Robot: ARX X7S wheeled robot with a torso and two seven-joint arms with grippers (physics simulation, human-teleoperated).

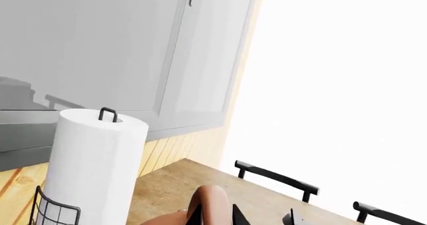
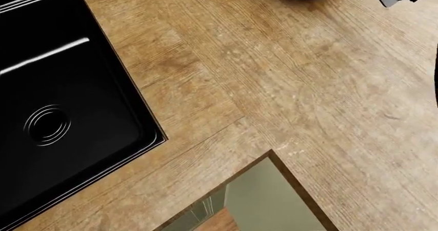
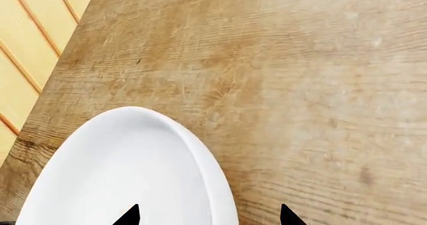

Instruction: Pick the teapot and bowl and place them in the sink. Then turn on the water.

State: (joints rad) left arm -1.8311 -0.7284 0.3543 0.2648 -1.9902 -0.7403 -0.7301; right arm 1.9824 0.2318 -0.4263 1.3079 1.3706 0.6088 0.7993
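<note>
The surface [image 2: 287,77] is a wood-grain worktop with a coarse, streaked tan texture. Set into it at the head view's left is the sink [image 2: 147,123], glossy black and rectangular, with a ringed round drain [image 2: 46,124] in the near basin; nothing lies in the visible basin.

The bowl [image 3: 127,170] is smooth, plain white and round, resting on the surface near its back edge, where pale yellow slatted panelling [image 3: 27,50] begins. In the head view only its lower rim shows at the top edge. The right pincer [image 3: 208,216] stands spread, one black fingertip [image 3: 128,216] over the bowl's inside and the other outside its rim, not closed on it.

The left wrist view shows the teapot [image 1: 203,207], terracotta-brown and rounded, between the left pincer's [image 1: 260,219] black tips; whether it is gripped cannot be told. Nearby stand a white paper-towel roll [image 1: 93,165], a black wire basket [image 1: 53,212] and black chair backs [image 1: 277,177].
</note>
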